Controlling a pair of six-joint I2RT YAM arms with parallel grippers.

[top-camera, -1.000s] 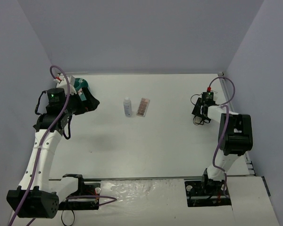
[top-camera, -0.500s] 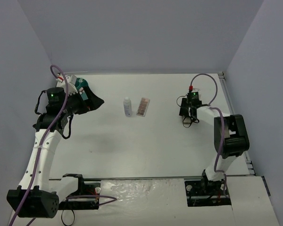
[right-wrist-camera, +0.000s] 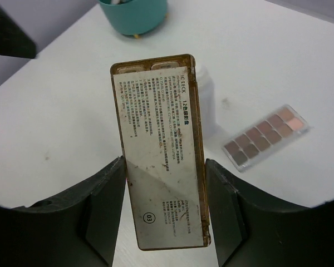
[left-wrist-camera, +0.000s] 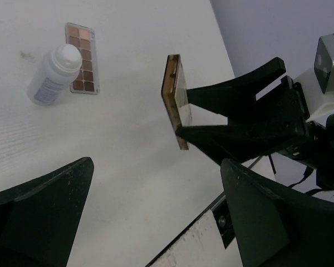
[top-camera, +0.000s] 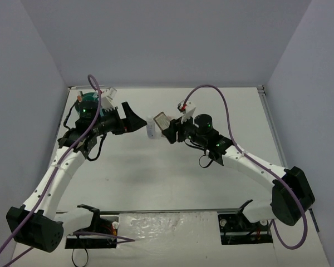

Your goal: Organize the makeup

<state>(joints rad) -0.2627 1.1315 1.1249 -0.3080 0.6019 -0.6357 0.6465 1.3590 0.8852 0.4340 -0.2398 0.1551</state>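
My right gripper is shut on a flat brown-framed compact with a white printed label, holding it by its two long edges above the table. In the top view the compact hangs at the centre, in the right gripper. My left gripper stands wide open just left of it, holding nothing. The left wrist view shows the compact edge-on beyond the open left gripper. A white bottle and a pinkish-brown palette lie side by side on the table below.
A round teal tub stands at the back left behind the left arm; the right wrist view shows the teal tub too. The table's near edge runs by the arm bases. Grey walls enclose the table.
The right arm has swung from the right side to the centre, carrying the compact. The left gripper has moved right from the tub toward the centre, still open.
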